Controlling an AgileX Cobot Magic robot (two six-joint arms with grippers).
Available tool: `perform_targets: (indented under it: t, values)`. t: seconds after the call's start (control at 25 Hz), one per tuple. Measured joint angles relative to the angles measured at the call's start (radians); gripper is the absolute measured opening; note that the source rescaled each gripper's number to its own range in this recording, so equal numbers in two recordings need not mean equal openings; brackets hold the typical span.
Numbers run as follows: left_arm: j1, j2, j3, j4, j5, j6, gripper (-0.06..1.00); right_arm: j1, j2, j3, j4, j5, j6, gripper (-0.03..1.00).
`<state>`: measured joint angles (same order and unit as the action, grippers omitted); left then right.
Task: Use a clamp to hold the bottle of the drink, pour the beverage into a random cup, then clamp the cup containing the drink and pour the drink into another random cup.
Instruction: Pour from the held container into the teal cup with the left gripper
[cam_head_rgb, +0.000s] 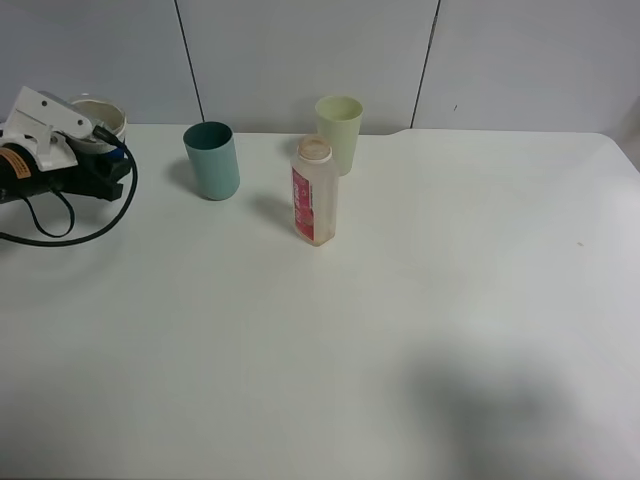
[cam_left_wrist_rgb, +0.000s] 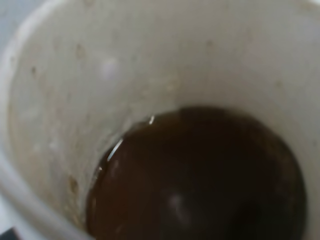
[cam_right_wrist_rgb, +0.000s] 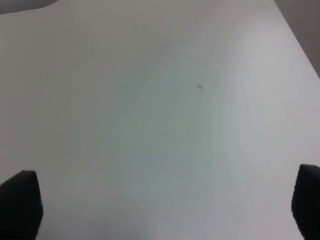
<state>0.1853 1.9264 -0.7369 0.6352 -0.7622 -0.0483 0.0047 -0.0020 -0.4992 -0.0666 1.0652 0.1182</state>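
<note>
My left gripper (cam_head_rgb: 104, 168), black with an orange-and-white label, is at the table's far left and is shut on the cup containing the drink (cam_head_rgb: 98, 116). Only the cup's white rim and a sliver of blue sleeve show there. The left wrist view looks straight down into this cup (cam_left_wrist_rgb: 55, 100), where the dark brown beverage (cam_left_wrist_rgb: 200, 175) covers the bottom. The bottle (cam_head_rgb: 314, 192), uncapped with a pink-red label, stands upright mid-table and looks nearly empty. My right gripper (cam_right_wrist_rgb: 160, 207) is open above bare table, out of the exterior view.
A teal cup (cam_head_rgb: 212, 160) stands left of the bottle. A pale green cup (cam_head_rgb: 339, 132) stands just behind the bottle. A black cable (cam_head_rgb: 60, 225) loops on the white table (cam_head_rgb: 400, 330) by my left arm. A wall runs along the table's back edge.
</note>
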Motion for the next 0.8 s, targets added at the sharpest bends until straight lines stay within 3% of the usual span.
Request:
perform_targets:
  t: [0.28,0.48,0.8]
  values:
    - [-0.016,0.0,-0.097,0.117,0.151,-0.117,0.0,0.0,0.0,0.0,0.0,0.0,0.0,1.0]
    - [-0.067,-0.008,-0.16,0.141,0.291,-0.127,0.0,0.0,0.0,0.0,0.0,0.0,0.0,1.0]
    - [-0.142,-0.034,-0.212,0.15,0.431,-0.127,0.0,0.0,0.0,0.0,0.0,0.0,0.0,1.0]
